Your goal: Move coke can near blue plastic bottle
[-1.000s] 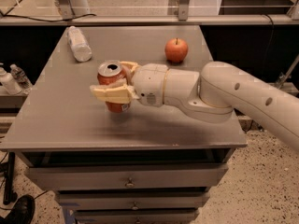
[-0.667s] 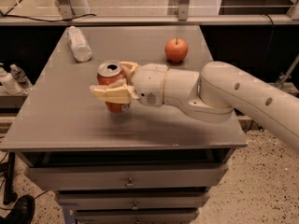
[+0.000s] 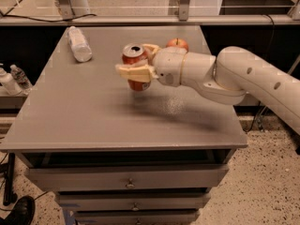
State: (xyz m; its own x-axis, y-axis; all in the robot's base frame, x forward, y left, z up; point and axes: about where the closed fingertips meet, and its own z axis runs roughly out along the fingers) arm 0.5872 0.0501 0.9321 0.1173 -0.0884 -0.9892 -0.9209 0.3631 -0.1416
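Note:
The red coke can [image 3: 136, 70] with a silver top is held upright in my gripper [image 3: 137, 63], lifted above the grey table [image 3: 84, 111] near its middle. The cream fingers [image 3: 132, 72] close around the can's sides. The blue plastic bottle [image 3: 78, 43], clear and ribbed, lies on its side at the table's far left. The can is well to the right of the bottle, about a bottle's length away. My white arm [image 3: 234, 76] reaches in from the right.
An orange-red apple [image 3: 178, 43] sits on the table just behind my wrist, partly hidden. Small bottles [image 3: 11, 78] stand on a shelf off the table's left edge. Drawers [image 3: 129, 182] are below the table front.
The can has moved in my gripper toward the far side; the arm now covers part of the apple. The bottle has not moved.

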